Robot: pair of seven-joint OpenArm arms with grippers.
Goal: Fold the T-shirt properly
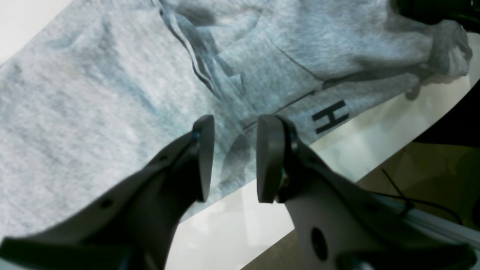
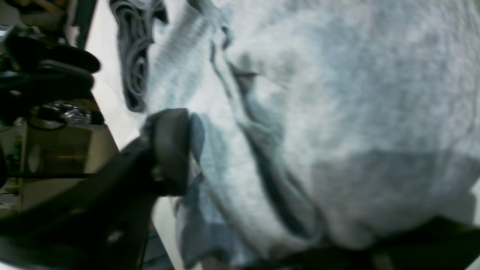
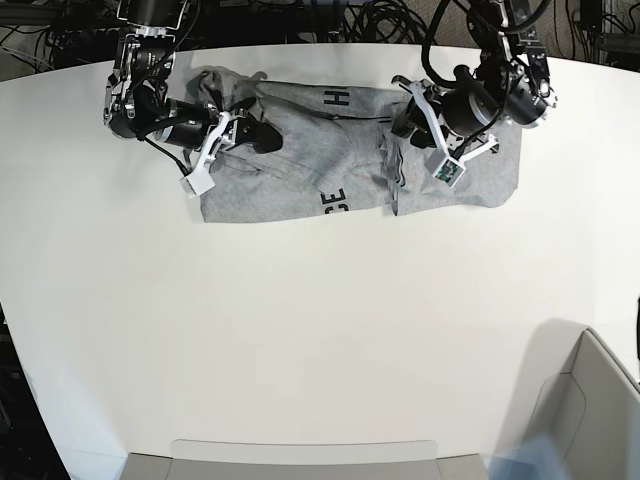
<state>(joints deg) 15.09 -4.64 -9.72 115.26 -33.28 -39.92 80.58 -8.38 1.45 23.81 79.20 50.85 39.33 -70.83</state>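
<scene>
Left gripper (image 1: 231, 159): the two fingers (image 1: 204, 157) stand apart at a moderate gap, nothing pinched between them, poised well above the far edge of the T-shirt (image 1: 93, 112), which fills the space ahead of and under the tips. Right gripper (image 2: 240, 176): one finger (image 2: 170, 150) shows pressed against bunched cloth; its partner is hidden behind the fabric, so the wrist view alone does not settle the grasp, but folds gathered tight at the pad suggest it is closing on the T-shirt. In the base view the T-shirt (image 3: 300, 160) lies crumpled and partly doubled over near the far edge of the bench (image 3: 300, 330), its long axis running side to side between the two arms, black lettering exposed at two spots along the folds. The right gripper (image 3: 255, 135) sits over the garment's end on the view's left, the left gripper (image 3: 405, 118) toward the end on the view's right; each is nearer its own end, and the cloth lies inward from both. Judged from this, the coming move turns on folding the garment shorter along that side-to-side axis. The bench is white and smooth, with grey bins (image 3: 590, 400) at its near edge and dark cabling (image 3: 370, 20) beyond the far edge.
</scene>
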